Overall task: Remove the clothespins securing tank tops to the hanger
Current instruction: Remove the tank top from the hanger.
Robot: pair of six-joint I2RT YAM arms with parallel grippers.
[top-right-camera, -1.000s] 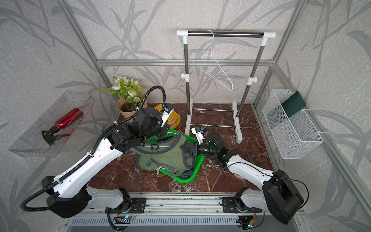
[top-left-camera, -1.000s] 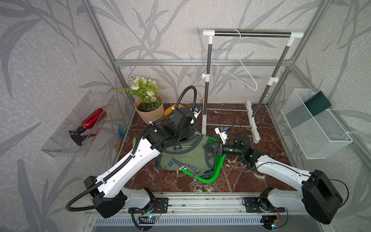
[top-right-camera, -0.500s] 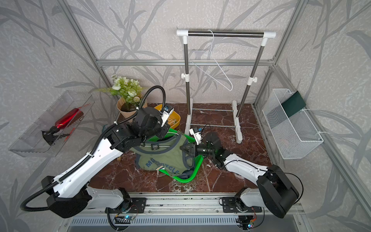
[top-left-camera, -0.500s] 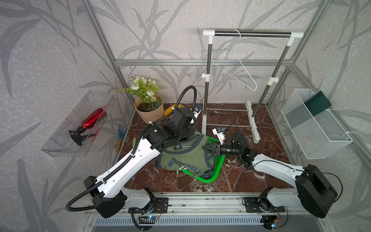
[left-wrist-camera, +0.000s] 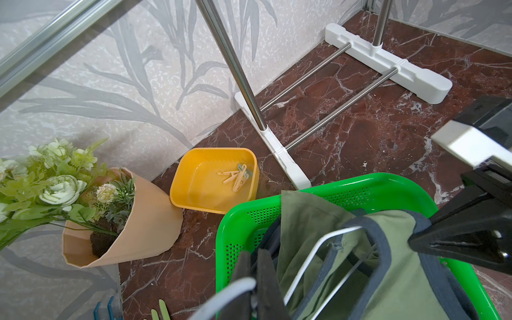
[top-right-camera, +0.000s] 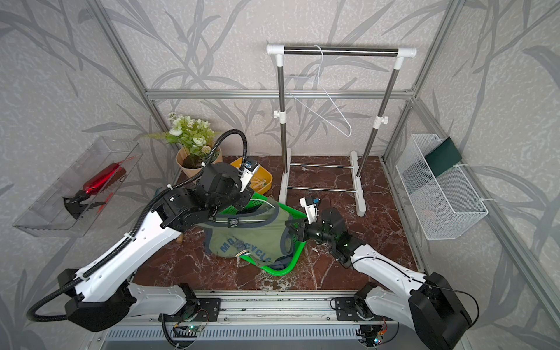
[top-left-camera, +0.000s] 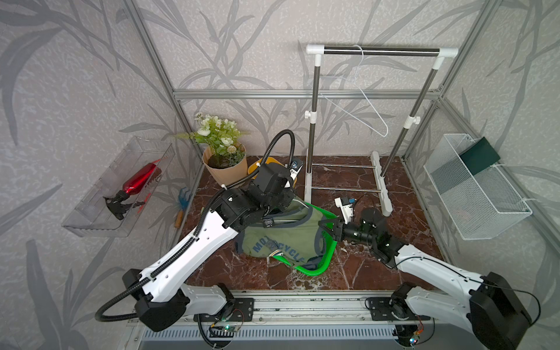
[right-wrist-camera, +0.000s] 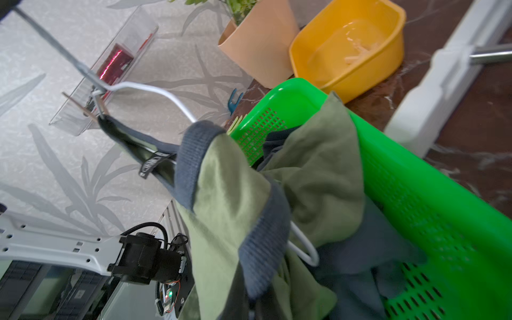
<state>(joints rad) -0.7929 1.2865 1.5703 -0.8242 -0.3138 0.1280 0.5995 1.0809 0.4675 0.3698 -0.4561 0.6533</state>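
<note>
Red-brown marble floor inside a cell with leaf-patterned walls. Centre: green basket holding the olive top, which spills over the basket's rim in both top views. A blue top lies under it in the basket. The olive top sits on a white wire hanger, which is tilted with one end low over the basket. Left gripper: jaws clenched on the hanger's wire. Right gripper: jaws pressed together, tips against the navy trim at the olive top's shoulder; cloth hides whatever lies between them. In the right wrist view one clothespin pins a dark strap to the hanger's wire. Behind the basket, just beside the flowerpot, a yellow tray contains several loose clothespins. At the back stands a rack bearing a second, bare hanger.
</note>
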